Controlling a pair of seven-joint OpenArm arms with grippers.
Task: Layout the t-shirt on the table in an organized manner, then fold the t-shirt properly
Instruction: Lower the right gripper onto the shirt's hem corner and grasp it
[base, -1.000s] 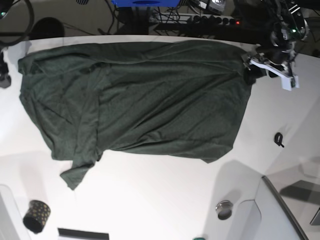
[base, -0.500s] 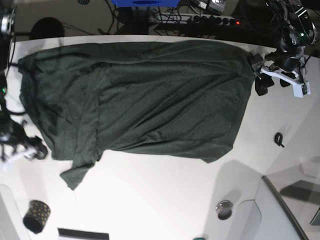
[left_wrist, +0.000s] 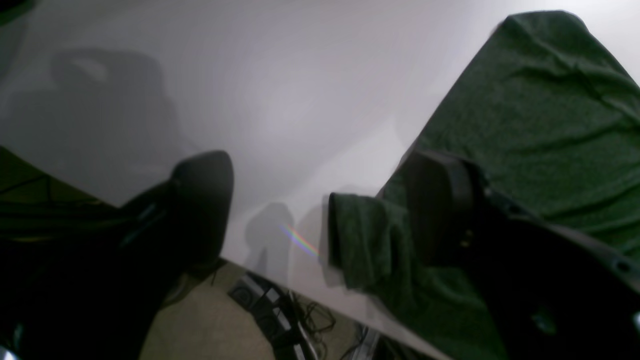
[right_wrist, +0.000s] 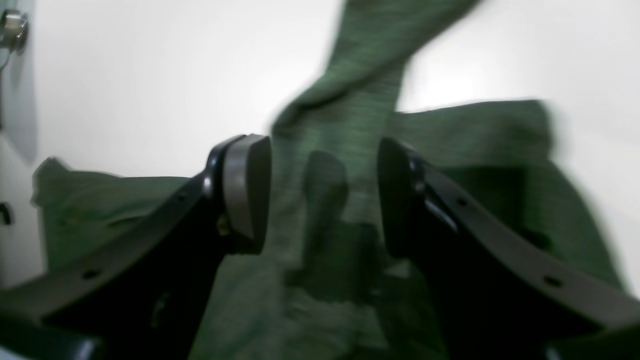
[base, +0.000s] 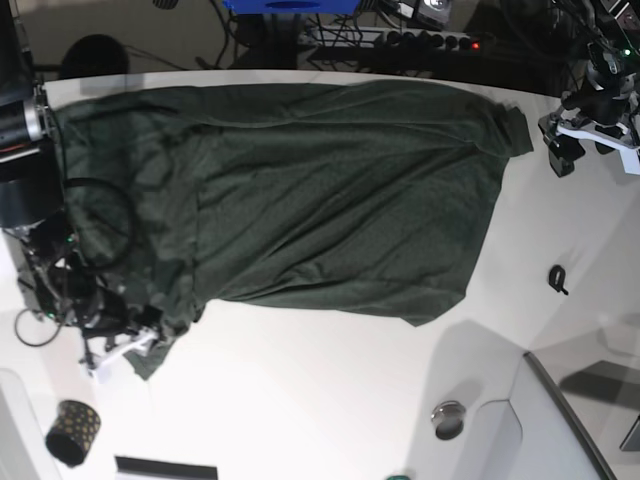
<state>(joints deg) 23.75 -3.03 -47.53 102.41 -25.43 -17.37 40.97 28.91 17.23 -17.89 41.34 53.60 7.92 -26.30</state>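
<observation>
Shirt spread on table; right gripper spread over sleeve to straighten it; left gripper spread, empty.

I pulled left gripper off the shirt corner, toward the table edge, jaws apart. Right gripper came in and reached the loose sleeve.

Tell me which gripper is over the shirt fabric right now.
The right gripper, jaws open astride the t-shirt sleeve; the left gripper hangs open over bare table beside it.
</observation>
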